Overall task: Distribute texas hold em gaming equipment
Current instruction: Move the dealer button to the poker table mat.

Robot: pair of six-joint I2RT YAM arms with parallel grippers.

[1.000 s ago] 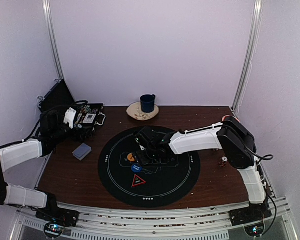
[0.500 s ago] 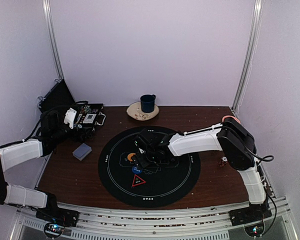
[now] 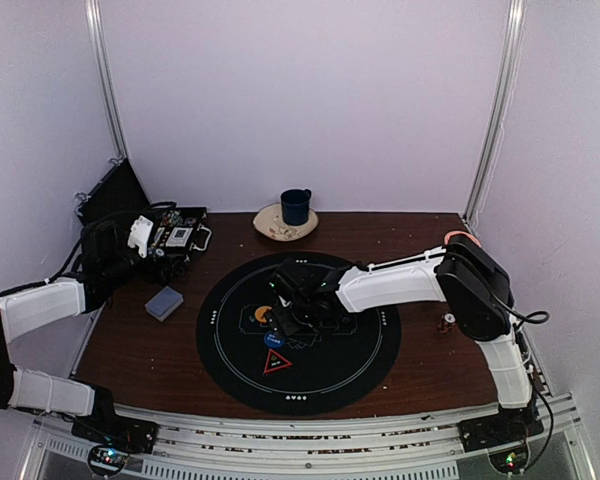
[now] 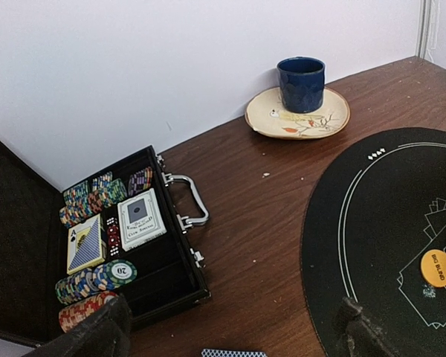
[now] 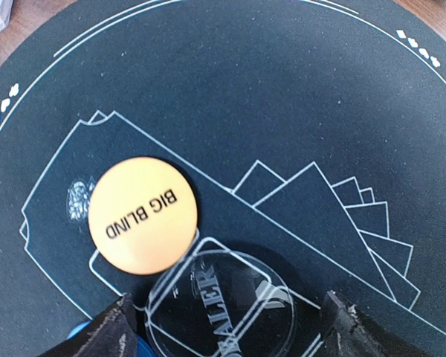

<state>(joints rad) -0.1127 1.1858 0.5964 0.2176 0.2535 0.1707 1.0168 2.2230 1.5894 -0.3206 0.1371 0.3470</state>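
A round black mat [image 3: 330,375] carries an orange "BIG BLIND" disc [image 5: 143,215], a clear dealer disc [image 5: 219,301], a blue disc [image 3: 273,338] and a red-edged black triangle marker [image 3: 277,361]. My right gripper [image 5: 223,331] hangs low over the mat and is open, its fingers either side of the clear disc. A grey-blue-backed card deck [image 3: 164,302] lies on the wood left of the mat. An open black case [image 4: 163,260] holds striped poker chips [image 4: 97,275] and two card packs [image 4: 137,217]. My left gripper [image 4: 227,335] is open and empty above the wood between case and mat.
A dark blue mug [image 4: 301,83] stands on a cream plate [image 4: 331,119] at the back of the table. The case's metal handle [image 4: 189,201] sticks out toward the mat. A few small objects [image 3: 447,321] lie near the right arm.
My right gripper has shifted slightly left over the mat's discs. The left arm has not moved.
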